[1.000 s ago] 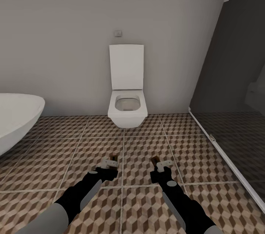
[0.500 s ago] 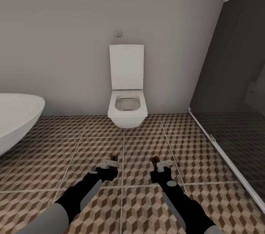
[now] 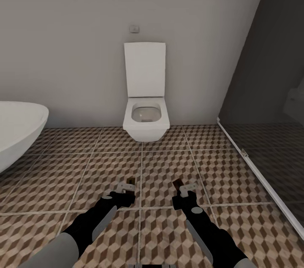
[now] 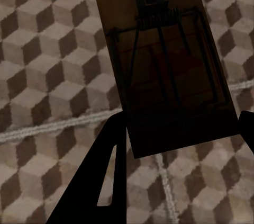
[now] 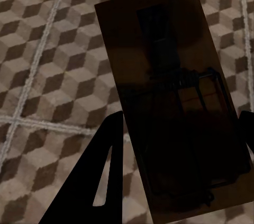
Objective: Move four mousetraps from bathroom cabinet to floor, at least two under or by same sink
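Brown-and-beige cube-pattern bathroom floor (image 3: 105, 166) fills the lower half of the head view. White toilet (image 3: 146, 109) at centre against the grey wall, lid up; small flush plate (image 3: 134, 28) above it. White bathtub (image 3: 17, 126) at the left edge; dark shower stall (image 3: 270, 103) at right. Both black arms reach in from the bottom. Left end effector (image 3: 128, 188) and right end effector (image 3: 182, 188) each grip a small brown board.

Left wrist view: tan wooden mousetrap (image 4: 164, 60), black wire spring bar, faint red mark, clamped between the dark fingers (image 4: 100, 181), above the tiles.

Right wrist view: second mousetrap (image 5: 169, 91), in shadow, gripped between the fingers (image 5: 95, 181), off the floor.
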Tool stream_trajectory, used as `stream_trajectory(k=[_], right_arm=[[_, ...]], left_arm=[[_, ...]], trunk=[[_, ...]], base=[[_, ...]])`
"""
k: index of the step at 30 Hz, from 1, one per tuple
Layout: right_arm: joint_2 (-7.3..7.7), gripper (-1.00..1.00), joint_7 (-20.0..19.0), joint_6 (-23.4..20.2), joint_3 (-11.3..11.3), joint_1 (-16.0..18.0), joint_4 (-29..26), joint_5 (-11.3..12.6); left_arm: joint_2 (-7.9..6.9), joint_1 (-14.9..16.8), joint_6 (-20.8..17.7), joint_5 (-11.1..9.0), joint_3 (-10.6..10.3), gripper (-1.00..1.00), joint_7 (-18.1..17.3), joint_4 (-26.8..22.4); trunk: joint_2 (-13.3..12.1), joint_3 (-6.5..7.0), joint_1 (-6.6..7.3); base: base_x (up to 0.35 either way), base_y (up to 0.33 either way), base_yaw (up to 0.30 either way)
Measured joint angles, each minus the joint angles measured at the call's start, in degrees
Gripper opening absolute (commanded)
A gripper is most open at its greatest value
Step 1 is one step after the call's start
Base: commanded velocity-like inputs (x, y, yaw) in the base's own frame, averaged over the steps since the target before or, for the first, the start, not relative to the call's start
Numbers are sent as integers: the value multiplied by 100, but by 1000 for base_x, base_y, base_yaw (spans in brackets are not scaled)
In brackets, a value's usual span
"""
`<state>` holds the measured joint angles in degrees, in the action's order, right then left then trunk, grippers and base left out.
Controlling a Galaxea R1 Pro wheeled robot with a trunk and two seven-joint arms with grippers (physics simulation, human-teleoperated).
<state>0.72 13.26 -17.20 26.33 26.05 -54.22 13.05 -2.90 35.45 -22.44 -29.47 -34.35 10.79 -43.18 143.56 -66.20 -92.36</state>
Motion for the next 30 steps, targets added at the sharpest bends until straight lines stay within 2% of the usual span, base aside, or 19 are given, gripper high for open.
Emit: stream_trajectory(k=[13, 30], right_arm=[[0, -100, 0, 0, 0, 0, 0, 7], [0, -100, 7, 5, 10, 0, 1, 4]], left_arm=[[7, 0, -14, 0, 2, -100, 0, 14], [8, 0, -18, -1, 2, -100, 1, 28]], trunk=[[0, 0, 1], [0, 0, 3]], base=[[13, 5, 0], [244, 187, 0]])
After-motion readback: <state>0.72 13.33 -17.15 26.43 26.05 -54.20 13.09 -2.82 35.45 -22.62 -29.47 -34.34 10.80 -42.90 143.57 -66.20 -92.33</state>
